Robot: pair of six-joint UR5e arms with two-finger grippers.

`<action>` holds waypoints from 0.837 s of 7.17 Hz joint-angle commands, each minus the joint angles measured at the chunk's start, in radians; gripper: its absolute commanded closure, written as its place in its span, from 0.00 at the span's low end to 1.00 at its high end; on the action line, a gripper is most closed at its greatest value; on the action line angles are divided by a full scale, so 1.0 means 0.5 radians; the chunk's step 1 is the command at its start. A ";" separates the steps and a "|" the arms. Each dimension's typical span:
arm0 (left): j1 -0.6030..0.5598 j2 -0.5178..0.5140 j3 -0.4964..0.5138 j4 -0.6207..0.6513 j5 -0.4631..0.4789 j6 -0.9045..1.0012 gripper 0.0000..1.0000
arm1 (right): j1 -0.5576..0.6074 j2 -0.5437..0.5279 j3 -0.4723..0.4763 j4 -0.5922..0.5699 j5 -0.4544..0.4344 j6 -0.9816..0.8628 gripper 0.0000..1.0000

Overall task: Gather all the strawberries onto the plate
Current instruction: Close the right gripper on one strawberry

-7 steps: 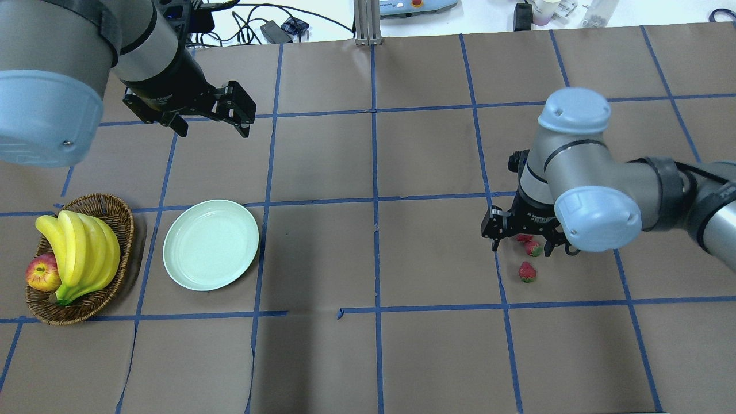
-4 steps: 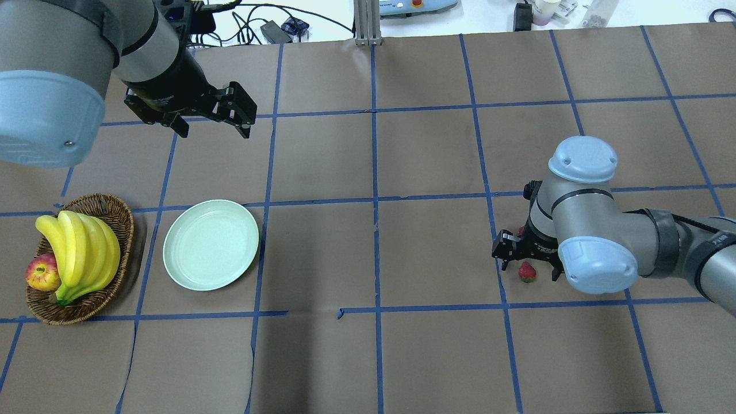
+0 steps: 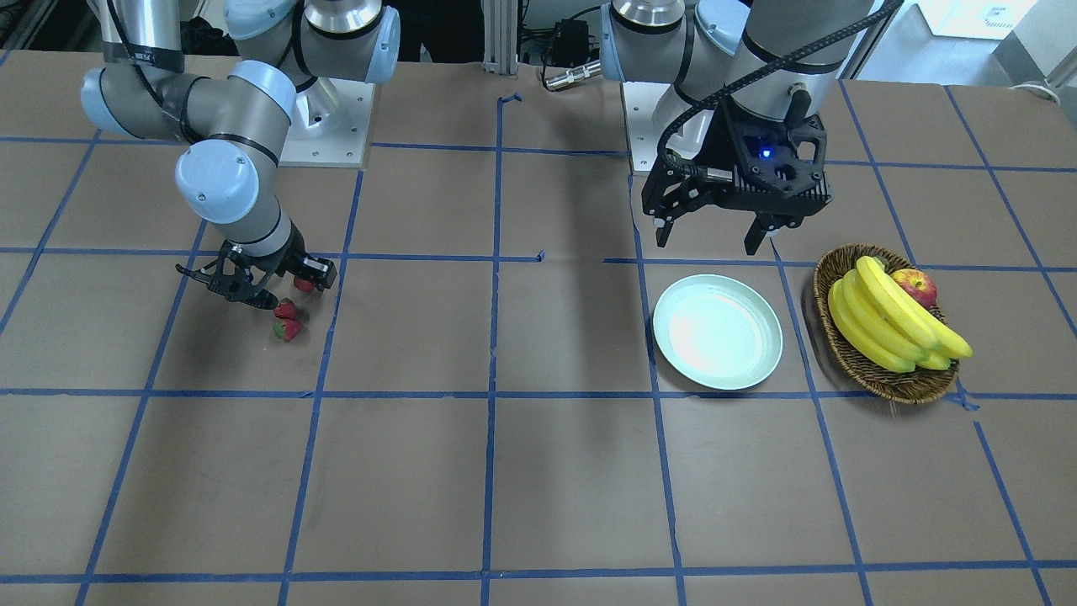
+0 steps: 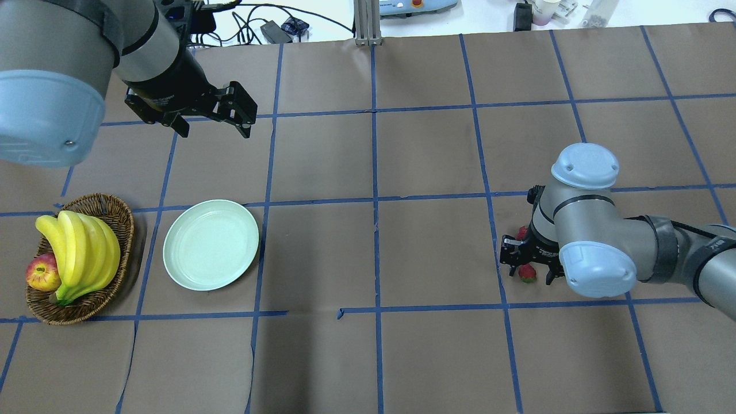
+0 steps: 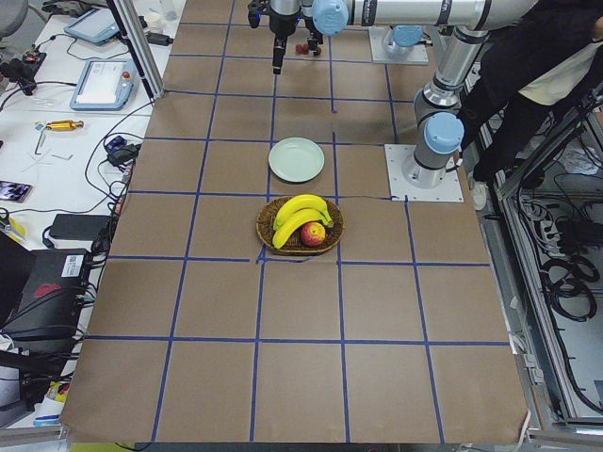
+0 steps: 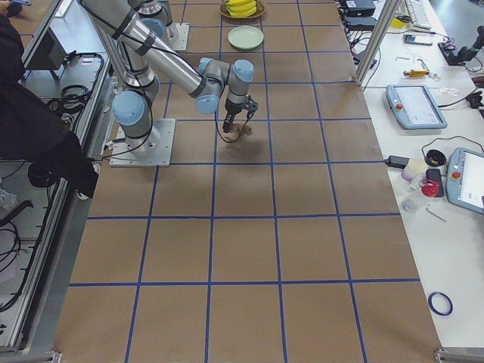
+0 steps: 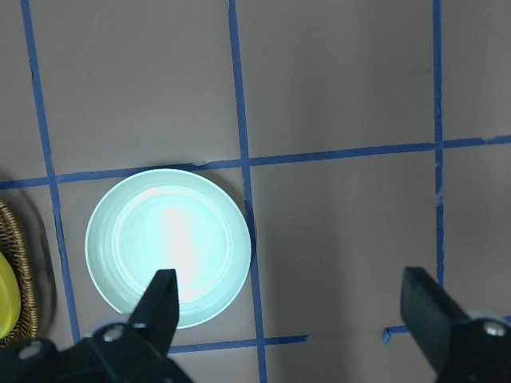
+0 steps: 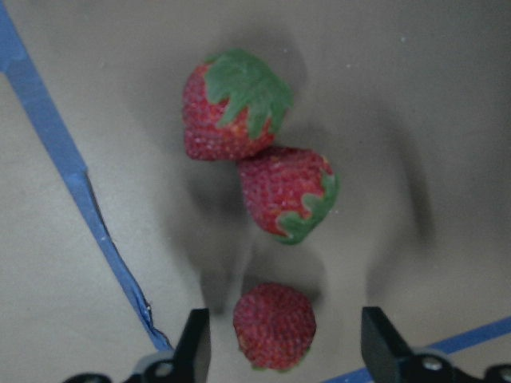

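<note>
Three strawberries lie close together on the brown table at my right. The right wrist view shows the far one (image 8: pixel 231 108), the middle one (image 8: pixel 287 191) and the near one (image 8: pixel 274 325). My right gripper (image 8: pixel 289 347) is open and low over them, with the near strawberry (image 4: pixel 527 273) between its fingers and gaps on both sides. In the front view the gripper (image 3: pixel 265 290) stands over the same cluster (image 3: pixel 289 330). The pale mint plate (image 4: pixel 211 244) is empty at the left. My left gripper (image 4: pixel 213 129) is open and empty, hovering behind the plate (image 7: pixel 168 247).
A brown wicker basket (image 4: pixel 109 207) with bananas (image 4: pixel 80 253) and a red-yellow apple (image 4: pixel 43 273) stands left of the plate. Blue tape lines cross the table. Cables and gear lie beyond the far edge.
My right arm has moved toward the table's near edge and down, from over the far strawberries to straddling the near one. The left arm has not moved.
</note>
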State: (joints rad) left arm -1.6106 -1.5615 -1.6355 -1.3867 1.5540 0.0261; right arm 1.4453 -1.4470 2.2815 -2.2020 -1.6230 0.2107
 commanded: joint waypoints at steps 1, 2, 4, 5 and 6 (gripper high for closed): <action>0.000 0.000 -0.003 0.000 -0.003 0.000 0.00 | -0.001 0.004 0.002 -0.008 0.000 0.002 0.88; 0.000 0.000 -0.003 0.000 -0.003 0.000 0.00 | -0.001 0.004 -0.001 -0.008 0.000 -0.001 0.95; 0.000 0.000 0.000 0.000 -0.003 0.000 0.00 | 0.024 -0.021 -0.098 0.026 0.027 0.014 0.95; 0.000 0.000 0.000 0.000 0.000 0.000 0.00 | 0.130 -0.024 -0.218 0.035 0.037 0.002 0.95; 0.000 0.000 0.000 0.003 -0.003 0.000 0.00 | 0.365 0.010 -0.349 0.029 0.092 0.014 0.95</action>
State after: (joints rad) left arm -1.6107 -1.5616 -1.6353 -1.3864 1.5532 0.0261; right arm 1.5207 -1.4533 2.1808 -2.1886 -1.6011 0.2145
